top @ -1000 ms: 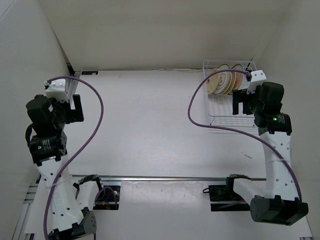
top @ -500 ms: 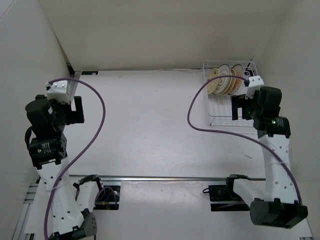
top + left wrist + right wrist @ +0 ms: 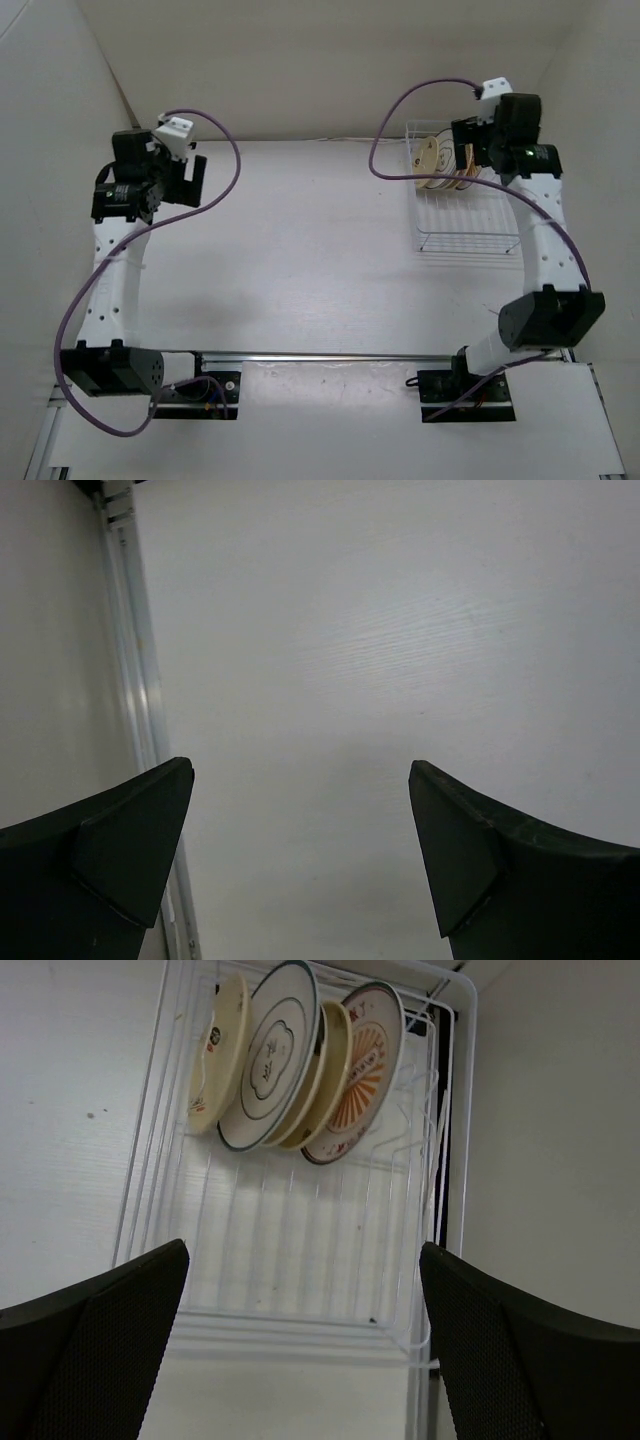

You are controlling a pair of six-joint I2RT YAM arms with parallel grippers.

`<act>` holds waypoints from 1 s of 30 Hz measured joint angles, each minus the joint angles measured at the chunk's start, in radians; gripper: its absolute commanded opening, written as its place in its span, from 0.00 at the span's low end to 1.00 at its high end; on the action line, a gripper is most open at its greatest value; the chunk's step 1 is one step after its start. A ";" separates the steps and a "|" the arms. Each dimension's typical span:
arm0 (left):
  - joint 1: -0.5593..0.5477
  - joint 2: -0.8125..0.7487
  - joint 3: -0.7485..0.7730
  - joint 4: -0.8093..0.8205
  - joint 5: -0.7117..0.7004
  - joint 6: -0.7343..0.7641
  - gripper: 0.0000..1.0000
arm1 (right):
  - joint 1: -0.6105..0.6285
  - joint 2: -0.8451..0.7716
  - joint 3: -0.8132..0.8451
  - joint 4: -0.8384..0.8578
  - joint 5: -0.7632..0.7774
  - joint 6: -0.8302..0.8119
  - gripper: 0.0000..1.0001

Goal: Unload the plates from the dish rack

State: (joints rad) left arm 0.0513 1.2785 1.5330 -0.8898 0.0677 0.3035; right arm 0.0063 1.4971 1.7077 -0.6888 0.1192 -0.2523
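The white wire dish rack (image 3: 468, 215) stands at the back right of the table. Several plates (image 3: 434, 163) stand on edge in its far end. In the right wrist view the dish rack (image 3: 300, 1220) holds a cream plate (image 3: 213, 1052), a white plate with a dark rim (image 3: 270, 1055), a cream-yellow plate (image 3: 327, 1070) and an orange sunburst plate (image 3: 362, 1065). My right gripper (image 3: 468, 148) hovers above the plates, open and empty (image 3: 300, 1340). My left gripper (image 3: 190, 173) is open and empty above the bare table at the back left (image 3: 300, 850).
White walls enclose the table on the left, back and right; the rack sits close to the right wall (image 3: 560, 1160). A metal rail (image 3: 135, 680) runs along the left wall. A rail (image 3: 340, 356) crosses the near edge by the arm bases.
Both arms have reached toward the back. My right gripper went from beside the rack's middle to above the plates. My left gripper moved back and rightward.
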 measured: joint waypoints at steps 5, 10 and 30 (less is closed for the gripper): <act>-0.086 0.105 -0.005 0.004 -0.005 -0.005 1.00 | 0.127 0.207 0.059 0.026 0.050 -0.078 0.90; -0.083 0.240 -0.001 0.008 -0.008 -0.038 1.00 | 0.143 0.378 0.180 0.006 0.034 -0.074 0.70; -0.083 0.286 -0.018 0.034 -0.022 -0.085 1.00 | 0.097 0.703 0.411 0.043 -0.002 -0.016 0.58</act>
State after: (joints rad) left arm -0.0315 1.5650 1.5150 -0.8555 0.0460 0.2188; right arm 0.1028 2.2002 2.1189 -0.6456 0.1169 -0.2684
